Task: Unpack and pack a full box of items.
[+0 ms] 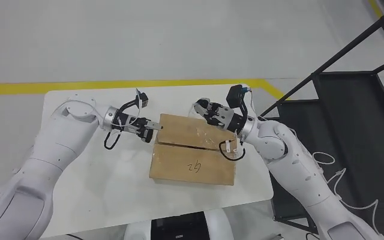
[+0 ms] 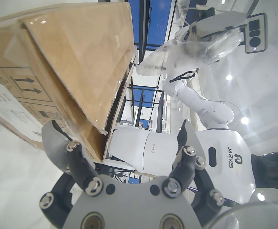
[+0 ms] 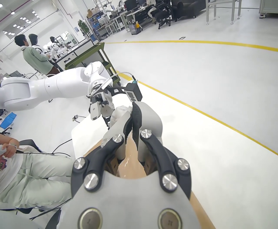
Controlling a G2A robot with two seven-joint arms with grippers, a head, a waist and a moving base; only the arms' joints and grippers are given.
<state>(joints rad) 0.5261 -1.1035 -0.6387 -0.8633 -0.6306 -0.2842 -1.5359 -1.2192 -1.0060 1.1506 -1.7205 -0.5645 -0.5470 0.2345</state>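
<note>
Box (image 1: 192, 157): flaps lying nearly shut, seam across the top.
Left gripper (image 1: 157, 126): fingers spread, holding nothing, at the box's left edge by the seam.
Right gripper (image 1: 201, 109): pinched tight on a clear plastic bag (image 2: 186, 56) over the box's far edge.
Risk: the flimsy bag could slip, or snag on those flaps.

Robotics lab or industrial test hall. Glossy pale floor (image 1: 180, 36) with yellow lane tape (image 1: 120, 86) at 12 o'clock of the white table (image 1: 120, 180), black metal rack (image 1: 342, 114) at 3 o'clock. In the room behind: monitors (image 3: 128, 3) on workbenches, office chairs (image 3: 162, 15), green cart (image 3: 91, 52), potted plant (image 3: 82, 27), aluminium frames (image 3: 208, 10), blue partition panels (image 2: 158, 21).
</note>
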